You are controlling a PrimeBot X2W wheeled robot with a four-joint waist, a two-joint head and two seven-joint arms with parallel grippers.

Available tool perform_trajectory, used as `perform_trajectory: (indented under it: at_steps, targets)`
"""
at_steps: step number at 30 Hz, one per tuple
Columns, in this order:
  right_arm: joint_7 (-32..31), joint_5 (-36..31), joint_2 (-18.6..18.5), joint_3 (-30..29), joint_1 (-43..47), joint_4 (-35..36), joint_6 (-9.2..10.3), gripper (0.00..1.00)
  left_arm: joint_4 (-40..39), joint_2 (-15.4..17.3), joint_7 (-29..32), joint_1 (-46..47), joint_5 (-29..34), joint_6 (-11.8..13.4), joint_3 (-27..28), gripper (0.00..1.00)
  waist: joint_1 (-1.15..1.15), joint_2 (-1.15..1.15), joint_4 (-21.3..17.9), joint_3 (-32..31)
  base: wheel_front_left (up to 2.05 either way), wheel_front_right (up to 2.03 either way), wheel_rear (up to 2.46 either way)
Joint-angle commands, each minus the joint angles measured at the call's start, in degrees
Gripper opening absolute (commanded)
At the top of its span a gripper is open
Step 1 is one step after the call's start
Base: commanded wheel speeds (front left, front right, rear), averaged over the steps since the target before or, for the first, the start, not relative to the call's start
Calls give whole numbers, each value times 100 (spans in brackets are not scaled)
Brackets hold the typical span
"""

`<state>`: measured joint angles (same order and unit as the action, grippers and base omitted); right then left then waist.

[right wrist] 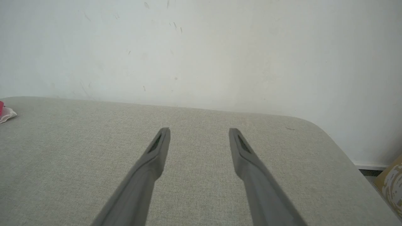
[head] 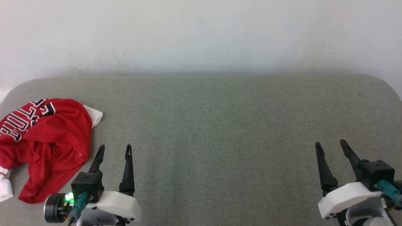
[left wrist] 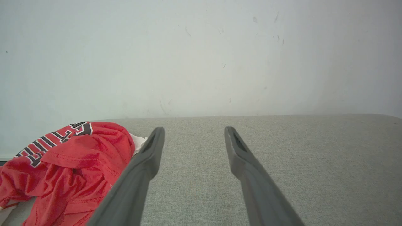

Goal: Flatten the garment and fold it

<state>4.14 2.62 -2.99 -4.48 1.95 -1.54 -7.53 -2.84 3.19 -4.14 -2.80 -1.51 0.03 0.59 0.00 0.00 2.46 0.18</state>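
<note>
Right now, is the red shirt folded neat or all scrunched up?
Scrunched. The garment lies in a wrinkled heap at the grey surface's left edge, its lettering bent over the bumps.
</note>
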Motion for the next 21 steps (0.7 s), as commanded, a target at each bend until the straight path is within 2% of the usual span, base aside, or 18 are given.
perform_trajectory:
  at_steps: [1, 21]
  targets:
    - [59, 42, 3, -36, 88, -20, 1, 100, -48, -10, -57, -101, -38, -28, 39, 100, 0, 0, 62, -1, 0, 0, 0]
    - [286, 89, 5, -80, 144, -164, 2, 100, -174, -14, -284, -287, -121, 6, 71, 100, 0, 0, 787, -22, 0, 0, 0]
